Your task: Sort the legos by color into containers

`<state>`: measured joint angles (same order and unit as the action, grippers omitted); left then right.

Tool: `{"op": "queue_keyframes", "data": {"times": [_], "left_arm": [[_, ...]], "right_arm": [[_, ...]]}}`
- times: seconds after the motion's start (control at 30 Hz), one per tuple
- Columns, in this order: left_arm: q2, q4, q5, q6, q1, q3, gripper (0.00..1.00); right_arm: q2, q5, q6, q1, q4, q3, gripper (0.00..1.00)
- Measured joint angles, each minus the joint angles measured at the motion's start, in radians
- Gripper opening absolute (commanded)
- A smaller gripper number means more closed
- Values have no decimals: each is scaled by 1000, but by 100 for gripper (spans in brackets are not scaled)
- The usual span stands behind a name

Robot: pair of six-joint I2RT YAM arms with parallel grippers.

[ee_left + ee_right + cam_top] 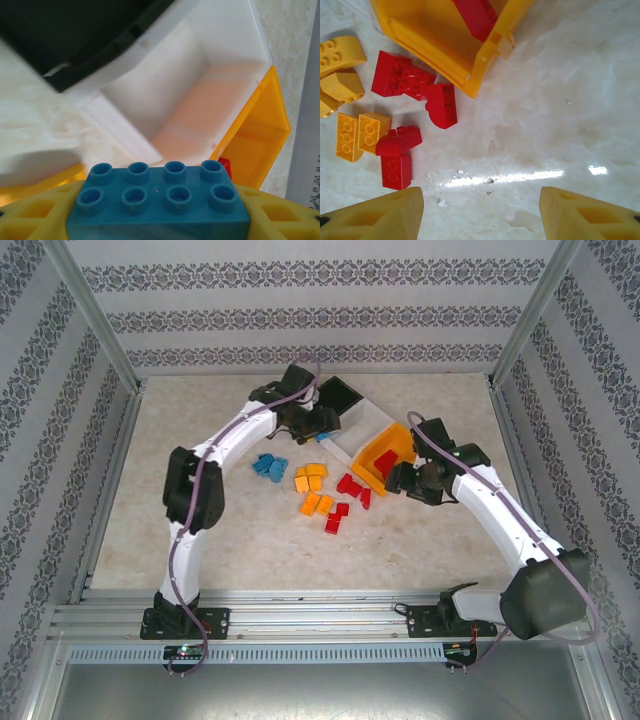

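From the top camera I see the left claw out over the row of bins, pinching a blue brick beside the white bin. The black bin is behind it and the orange bin is next along, with one red brick lying in it. The right claw hangs just beside the orange bin. Loose blue bricks, orange bricks and red bricks sit in clusters on the counter. In the left wrist view the blue brick is clamped between the fingers, and the white bin lies open just ahead and looks bare. I judge this the drop-off for blue: bring the brick squarely over the white bin, then let go. In the right wrist view the right claw is spread and holds nothing, above bare counter, with red bricks off to the picture's left. Its next move is to shift that way, lower and pinch one.
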<state>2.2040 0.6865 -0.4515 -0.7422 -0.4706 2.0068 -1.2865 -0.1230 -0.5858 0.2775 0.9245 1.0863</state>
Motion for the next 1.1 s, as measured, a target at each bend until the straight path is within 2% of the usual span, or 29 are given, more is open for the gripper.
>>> {"op": "queue_keyframes", "data": {"times": [0.2, 0.4, 0.7, 0.97, 1.1], "left_arm": [[192, 3, -42, -57, -68, 221, 63], [328, 28, -53, -81, -92, 427, 66], [360, 58, -53, -104, -91, 455, 87], [359, 93, -51, -91, -90, 467, 89], [341, 159, -27, -40, -90, 467, 89]], "right_arm": [[40, -2, -3, -27, 0, -30, 63], [69, -5, -3, -40, 5, -68, 64], [91, -6, -3, -43, 11, -81, 66], [92, -17, -3, -47, 10, -81, 66], [44, -30, 1, -30, 13, -72, 66]]}}
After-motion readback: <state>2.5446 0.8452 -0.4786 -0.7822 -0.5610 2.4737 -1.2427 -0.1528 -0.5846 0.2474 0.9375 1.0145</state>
